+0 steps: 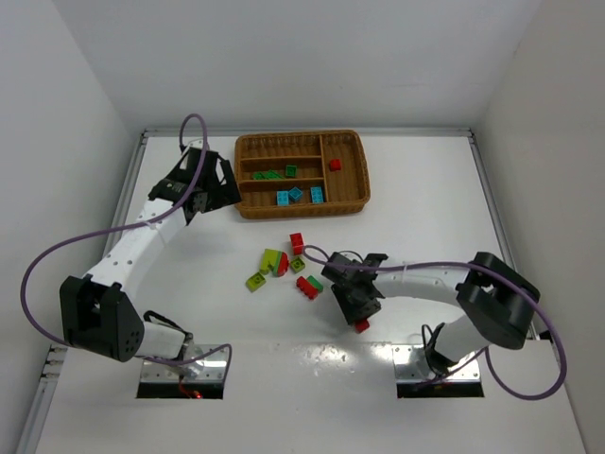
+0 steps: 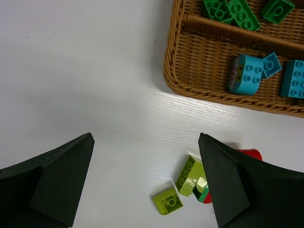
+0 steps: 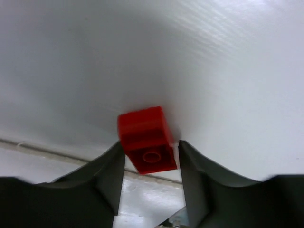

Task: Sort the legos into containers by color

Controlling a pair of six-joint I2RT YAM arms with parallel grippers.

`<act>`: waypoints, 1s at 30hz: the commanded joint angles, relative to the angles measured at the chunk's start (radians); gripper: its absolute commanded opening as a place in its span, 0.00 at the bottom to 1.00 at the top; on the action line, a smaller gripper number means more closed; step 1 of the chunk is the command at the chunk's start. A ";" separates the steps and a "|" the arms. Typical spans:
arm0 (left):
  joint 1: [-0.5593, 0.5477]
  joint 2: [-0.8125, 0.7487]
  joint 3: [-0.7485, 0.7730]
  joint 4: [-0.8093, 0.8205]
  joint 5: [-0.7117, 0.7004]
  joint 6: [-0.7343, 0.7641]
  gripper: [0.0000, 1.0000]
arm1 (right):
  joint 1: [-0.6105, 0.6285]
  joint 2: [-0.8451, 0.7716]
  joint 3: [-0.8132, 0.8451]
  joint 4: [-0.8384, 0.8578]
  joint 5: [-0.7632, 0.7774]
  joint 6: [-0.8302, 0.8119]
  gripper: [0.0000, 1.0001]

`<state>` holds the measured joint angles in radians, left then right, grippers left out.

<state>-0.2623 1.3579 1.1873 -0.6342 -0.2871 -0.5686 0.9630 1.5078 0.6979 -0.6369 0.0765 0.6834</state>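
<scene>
Seen from overhead, a wicker tray (image 1: 301,210) is sitting at twelve o'clock on a white table (image 1: 425,189), with a scatter of loose legos (image 1: 284,267) lying at the centre. The right gripper (image 3: 151,144) is reaching low at about four o'clock from that scatter. Its fingers (image 3: 109,175) are drawn narrow around a single red brick (image 3: 144,133), one finger lying against each side, which looks like a grip. The left gripper (image 2: 145,137) is hanging wide and empty at nine o'clock from the tray, just off its left end. In the tray, green bricks (image 1: 272,174) are lying in the middle slot (image 1: 312,174), cyan bricks (image 1: 299,196) in the near slot (image 1: 255,197), and one red piece (image 1: 335,165) in the upright slot (image 1: 342,184) at three o'clock. The step in hand appears to be picking up a red brick. The next move likely calls for lifting it clear, carrying it toward twelve o'clock, and releasing it in the upright slot beside the other red piece.
</scene>
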 commanded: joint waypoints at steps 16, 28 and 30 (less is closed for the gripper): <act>0.001 -0.013 0.003 -0.004 -0.007 0.015 0.99 | -0.331 0.136 0.595 0.043 0.338 -0.030 0.26; 0.001 -0.023 0.014 -0.059 0.012 0.024 0.99 | -0.515 0.739 1.426 -0.070 0.376 -0.105 0.68; 0.001 -0.034 0.014 -0.068 0.012 0.033 0.99 | -0.524 0.709 1.396 -0.086 0.376 -0.096 0.72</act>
<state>-0.2623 1.3575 1.1873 -0.6811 -0.2771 -0.5541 0.4561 2.2642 2.0399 -0.6567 0.4133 0.5854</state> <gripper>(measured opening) 0.989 0.712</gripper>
